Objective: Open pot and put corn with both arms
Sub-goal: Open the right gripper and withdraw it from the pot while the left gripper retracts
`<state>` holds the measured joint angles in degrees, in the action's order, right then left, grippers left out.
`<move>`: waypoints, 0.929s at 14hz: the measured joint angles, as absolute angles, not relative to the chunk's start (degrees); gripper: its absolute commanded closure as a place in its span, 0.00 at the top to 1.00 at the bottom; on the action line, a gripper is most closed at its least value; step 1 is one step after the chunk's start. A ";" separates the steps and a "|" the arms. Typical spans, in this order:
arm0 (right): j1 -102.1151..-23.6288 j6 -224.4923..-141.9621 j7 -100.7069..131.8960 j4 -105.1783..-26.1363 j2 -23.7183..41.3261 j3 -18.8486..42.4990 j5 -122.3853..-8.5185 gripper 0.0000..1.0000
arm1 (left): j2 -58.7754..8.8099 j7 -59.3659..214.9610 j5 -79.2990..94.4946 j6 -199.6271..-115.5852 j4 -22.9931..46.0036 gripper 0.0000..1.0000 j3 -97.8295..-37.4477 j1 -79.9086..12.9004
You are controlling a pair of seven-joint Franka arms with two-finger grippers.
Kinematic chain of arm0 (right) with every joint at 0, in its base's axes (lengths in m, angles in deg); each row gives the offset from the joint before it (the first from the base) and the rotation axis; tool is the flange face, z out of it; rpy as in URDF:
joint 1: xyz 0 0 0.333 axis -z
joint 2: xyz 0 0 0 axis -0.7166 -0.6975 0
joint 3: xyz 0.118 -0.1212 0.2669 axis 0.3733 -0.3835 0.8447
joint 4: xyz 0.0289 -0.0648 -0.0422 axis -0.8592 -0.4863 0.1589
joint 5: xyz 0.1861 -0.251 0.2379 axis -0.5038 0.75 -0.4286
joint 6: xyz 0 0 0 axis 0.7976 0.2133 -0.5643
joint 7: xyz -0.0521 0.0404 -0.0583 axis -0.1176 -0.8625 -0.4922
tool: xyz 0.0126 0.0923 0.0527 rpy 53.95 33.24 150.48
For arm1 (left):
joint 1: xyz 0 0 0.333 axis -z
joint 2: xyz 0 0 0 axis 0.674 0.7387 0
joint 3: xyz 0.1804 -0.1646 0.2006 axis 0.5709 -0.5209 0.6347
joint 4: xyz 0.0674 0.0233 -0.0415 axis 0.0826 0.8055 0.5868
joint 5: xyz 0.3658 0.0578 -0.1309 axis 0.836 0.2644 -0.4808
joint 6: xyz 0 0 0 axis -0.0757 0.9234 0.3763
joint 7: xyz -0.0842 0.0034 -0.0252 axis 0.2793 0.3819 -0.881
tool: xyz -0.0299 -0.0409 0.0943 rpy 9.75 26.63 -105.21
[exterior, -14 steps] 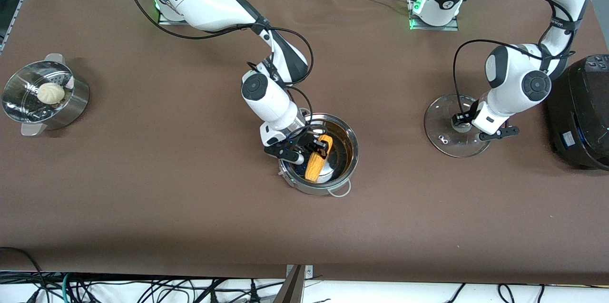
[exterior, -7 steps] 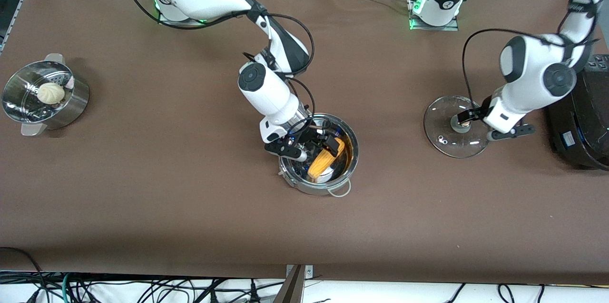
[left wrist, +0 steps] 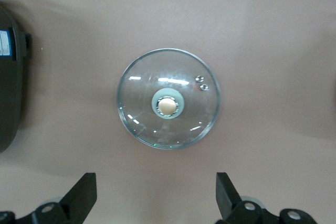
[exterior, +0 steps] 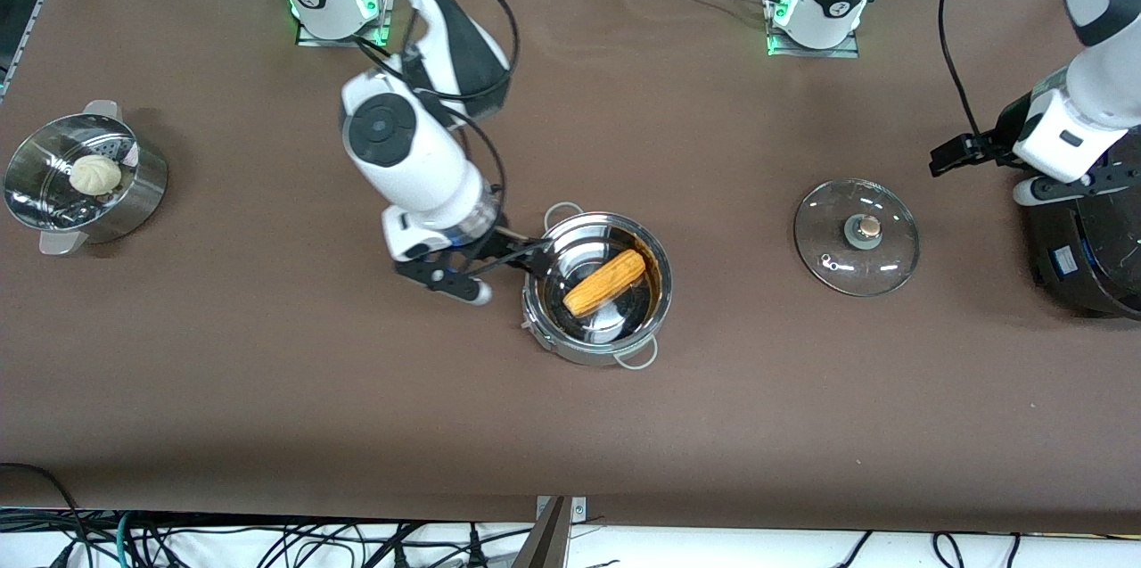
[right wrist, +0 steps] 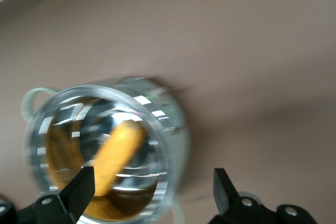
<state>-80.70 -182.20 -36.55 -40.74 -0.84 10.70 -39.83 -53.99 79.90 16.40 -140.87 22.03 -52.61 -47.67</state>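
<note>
The steel pot (exterior: 624, 341) stands open in the middle of the table with the yellow-orange corn (exterior: 606, 282) lying across its bottom. My right gripper (exterior: 526, 258) is open and empty, up over the pot's rim on the side toward the right arm's end. Its wrist view shows the pot (right wrist: 163, 129) and the corn (right wrist: 116, 153) between its fingers (right wrist: 79, 192). The glass lid (exterior: 824, 220) with its tan knob lies flat on the table toward the left arm's end. My left gripper (exterior: 967, 154) is open and empty, raised over the table beside the lid (left wrist: 142, 82).
A steel steamer pot (exterior: 134, 193) with a white bun (exterior: 95, 174) stands at the right arm's end. A big black cooker (exterior: 1087, 247) sits at the left arm's end, close under the left wrist, and shows in the left wrist view (left wrist: 8, 77).
My right gripper let go of the corn, which now lies in the pot, and drew back and up. My left gripper left the lid's knob and rose toward the cooker.
</note>
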 measured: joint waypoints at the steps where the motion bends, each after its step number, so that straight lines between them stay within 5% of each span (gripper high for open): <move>1: -80.68 -177.19 -35.35 -40.76 0.49 8.03 -39.48 1.00 | -53.87 79.90 16.20 -140.80 21.60 1.00 -53.01 -47.57; 5: -79.45 -164.45 -22.99 -41.13 5.06 -2.91 -35.16 1.00 | -53.17 79.91 16.08 -140.78 21.56 1.00 -53.76 -47.54; 7: -74.80 -160.93 -11.63 -42.04 8.00 -3.62 -34.36 1.00 | -53.11 79.91 16.07 -140.78 21.52 1.00 -53.79 -47.54; 10: -64.15 -157.90 4.41 -45.00 13.98 -0.30 -34.09 1.00 | -53.09 79.91 16.07 -140.78 21.41 1.00 -53.81 -47.54; 13: -51.30 -159.60 10.23 -53.63 21.41 10.39 -32.37 1.00 | -53.03 79.91 16.07 -140.78 21.38 1.00 -53.84 -47.53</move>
